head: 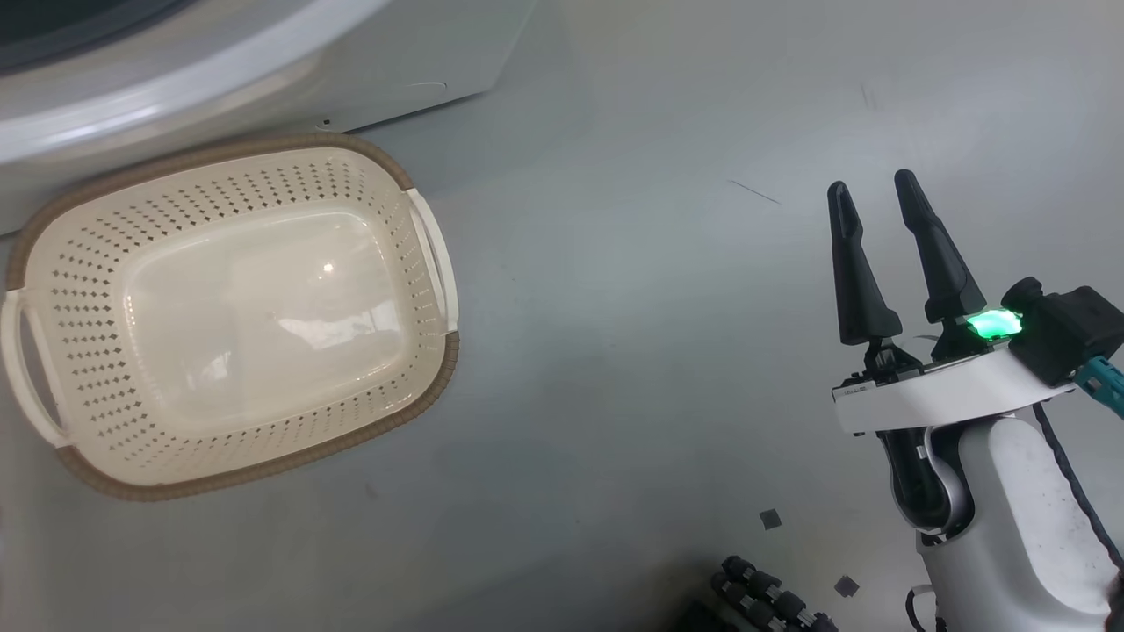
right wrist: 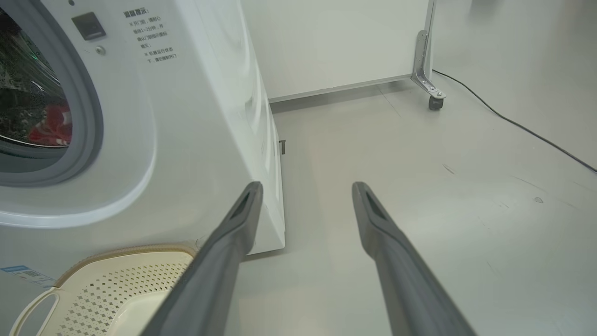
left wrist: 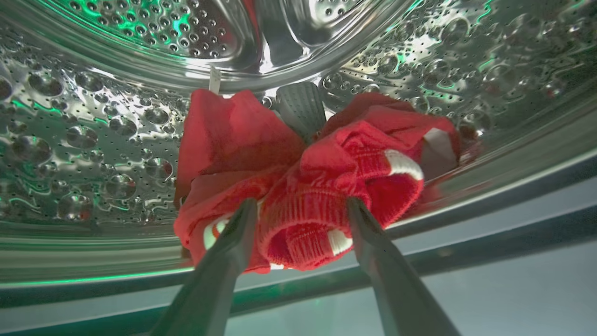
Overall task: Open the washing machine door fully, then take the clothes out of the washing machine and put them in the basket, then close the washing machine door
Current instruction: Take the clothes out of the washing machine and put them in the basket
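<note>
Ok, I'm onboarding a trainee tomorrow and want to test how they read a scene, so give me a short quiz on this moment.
1. True or false: the clothes are in the basket.
2. Where do the clothes lie? A) on the floor B) in the drum C) on the basket's rim
3. Fill in: the left gripper is ___, one finger on either side of the clothes.
Key: 1 false; 2 B; 3 open.
</note>
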{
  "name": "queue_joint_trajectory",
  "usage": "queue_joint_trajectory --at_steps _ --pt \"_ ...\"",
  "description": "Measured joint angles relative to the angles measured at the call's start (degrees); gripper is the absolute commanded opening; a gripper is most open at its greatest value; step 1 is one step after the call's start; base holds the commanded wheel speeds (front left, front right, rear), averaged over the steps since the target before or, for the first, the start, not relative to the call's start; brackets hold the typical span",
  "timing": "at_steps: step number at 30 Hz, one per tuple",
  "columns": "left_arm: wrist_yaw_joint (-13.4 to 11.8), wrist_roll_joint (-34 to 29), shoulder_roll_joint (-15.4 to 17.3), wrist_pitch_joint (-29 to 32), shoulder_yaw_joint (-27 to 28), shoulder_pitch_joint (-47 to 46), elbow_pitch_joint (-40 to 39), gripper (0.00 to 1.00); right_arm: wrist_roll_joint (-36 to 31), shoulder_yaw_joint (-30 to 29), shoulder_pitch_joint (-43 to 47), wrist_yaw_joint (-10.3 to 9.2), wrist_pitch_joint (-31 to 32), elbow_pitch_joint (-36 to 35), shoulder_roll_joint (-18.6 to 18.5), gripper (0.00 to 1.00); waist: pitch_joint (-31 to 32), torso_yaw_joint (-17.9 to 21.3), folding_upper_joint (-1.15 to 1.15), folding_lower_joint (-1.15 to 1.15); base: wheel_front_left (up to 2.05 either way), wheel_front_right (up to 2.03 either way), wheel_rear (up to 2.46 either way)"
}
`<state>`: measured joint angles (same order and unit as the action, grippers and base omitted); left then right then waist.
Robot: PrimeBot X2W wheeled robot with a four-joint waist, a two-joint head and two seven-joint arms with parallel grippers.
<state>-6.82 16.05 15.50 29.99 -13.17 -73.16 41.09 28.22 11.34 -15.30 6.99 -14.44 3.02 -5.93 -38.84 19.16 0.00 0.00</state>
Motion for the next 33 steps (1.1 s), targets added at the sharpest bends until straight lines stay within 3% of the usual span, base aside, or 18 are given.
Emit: queue_joint_trajectory --at_steps 7,8,9,10,11,21,33 --pt "-0.01 -1.45 0.03 1.79 0.96 -0.85 2.37 1.0 0.26 -0.03 -1.08 0.0 -0.01 0.58 0.12 1.0 -1.5 1.27 0.0 0.0 0.0 0.0 0.0" --pt "-0.01 -1.49 -0.04 1.8 1.19 -0.85 2.61 0.65 0.37 -0.04 -1.14 0.0 -0.01 0.7 0.12 1.0 -1.6 1.37 0.0 0.0 0.0 0.0 0.0" --pt "-0.01 -1.53 -0.22 2.16 1.27 -0.92 2.65 0.4 0.43 -0.14 -1.16 0.0 0.0 0.73 0.11 1.0 -1.7 1.42 0.0 0.0 0.0 0.0 0.0" --pt "-0.01 -1.55 -0.43 2.36 1.34 -1.17 2.66 0.03 0.43 -0.27 -1.2 0.0 -0.01 0.75 0.08 1.0 -1.84 1.42 0.0 0.0 0.0 0.0 0.0" --pt "-0.01 -1.64 -0.54 2.27 1.44 -1.38 2.68 0.0 0.44 -0.22 -1.32 0.0 -0.01 0.83 0.08 1.0 -1.96 1.42 0.0 0.0 0.0 0.0 0.0" --pt "-0.01 -2.72 -0.92 2.11 1.77 -2.16 3.16 0.0 0.44 -0.23 -2.64 0.0 -0.01 1.07 -0.1 1.0 -2.42 1.03 0.0 0.0 0.0 0.0 0.0" --pt "0.09 -3.1 -3.1 -3.63 0.02 -1.97 1.9 0.0 0.4 -1.99 -3.01 0.0 -0.01 1.12 -1.46 1.0 -1.85 -1.24 0.0 0.0 0.0 0.0 0.0"
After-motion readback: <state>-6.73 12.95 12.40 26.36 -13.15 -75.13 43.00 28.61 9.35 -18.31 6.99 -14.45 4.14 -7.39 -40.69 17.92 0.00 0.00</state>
